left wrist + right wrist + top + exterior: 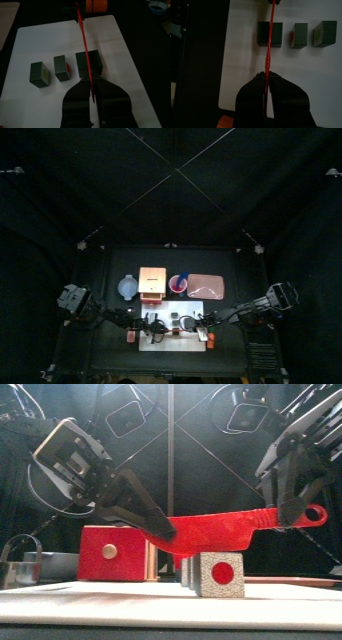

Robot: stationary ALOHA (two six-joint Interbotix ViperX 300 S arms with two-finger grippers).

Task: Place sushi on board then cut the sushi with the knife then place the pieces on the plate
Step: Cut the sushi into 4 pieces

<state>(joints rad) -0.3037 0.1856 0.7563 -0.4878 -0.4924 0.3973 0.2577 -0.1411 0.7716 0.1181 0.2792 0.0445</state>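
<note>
Three dark green sushi blocks stand in a row on the white cutting board [120, 55]: a small one [40, 74], a second small one [63, 68] and a larger one [89, 61]. In the front view the nearest block [221, 574] shows a red centre. A red toy knife [221, 530] hangs level just above the blocks, held at both ends. My left gripper [90, 84] is shut on the blade end, and my right gripper [268, 76] is shut on the handle. Seen edge-on, the knife [270, 35] lies over the larger block [268, 32].
Behind the board stand the wooden box with a red drawer front [151, 283], the blue-grey bowl [127, 287], a cup [178, 282] and the pink tray [205, 285]. Both arms crowd over the board [174, 308].
</note>
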